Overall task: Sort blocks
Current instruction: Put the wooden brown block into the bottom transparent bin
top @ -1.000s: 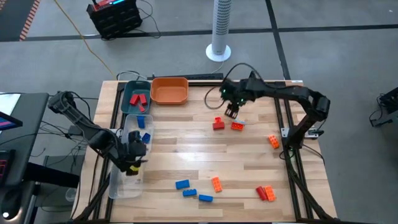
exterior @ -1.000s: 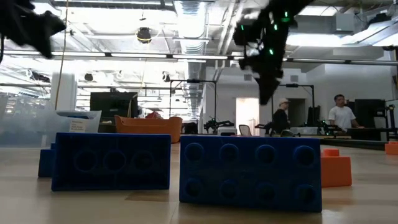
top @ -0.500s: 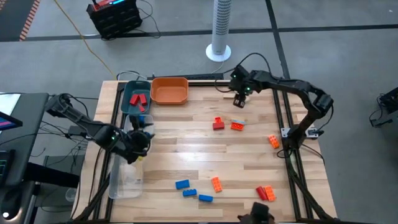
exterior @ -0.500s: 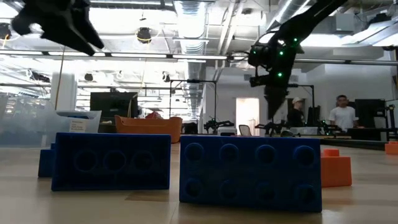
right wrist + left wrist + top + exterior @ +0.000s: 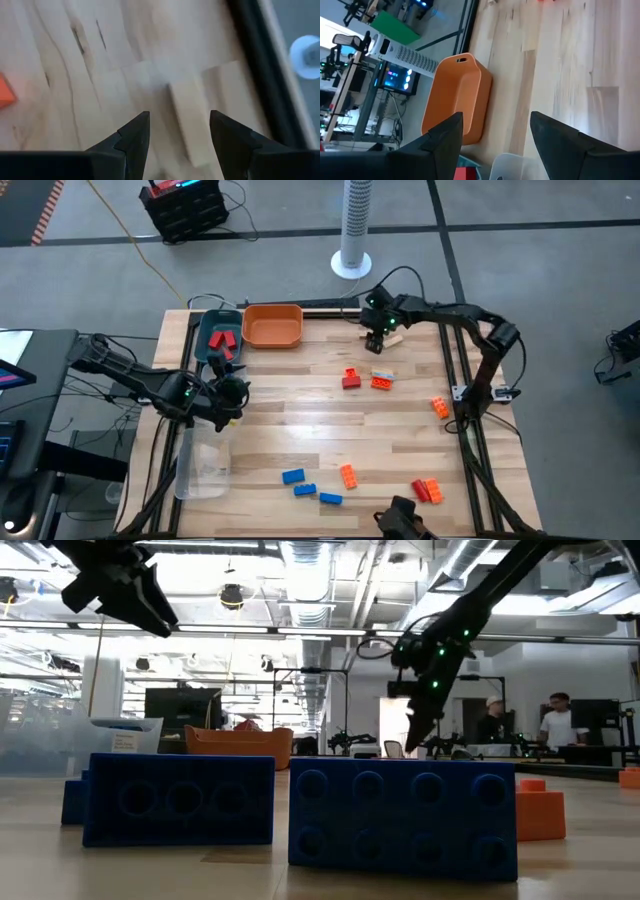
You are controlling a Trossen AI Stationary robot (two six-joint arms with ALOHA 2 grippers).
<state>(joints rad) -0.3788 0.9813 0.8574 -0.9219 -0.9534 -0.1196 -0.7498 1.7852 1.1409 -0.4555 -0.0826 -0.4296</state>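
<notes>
R fingers spread over tan block, L arm nr clear tray

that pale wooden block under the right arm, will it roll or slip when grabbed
The wooden block looks flat-sided and lies flat on the table, so it probably won't roll. Its smooth faces might slip a little. It looks rigid, likely light.

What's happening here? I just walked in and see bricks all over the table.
A two-armed robot is sorting blocks. The right gripper hangs open over a tan wooden block near the table's far edge, not yet gripping it. The left gripper is open and empty above the clear tray. Red bricks sit in the teal tray; the orange tray looks empty.
</notes>
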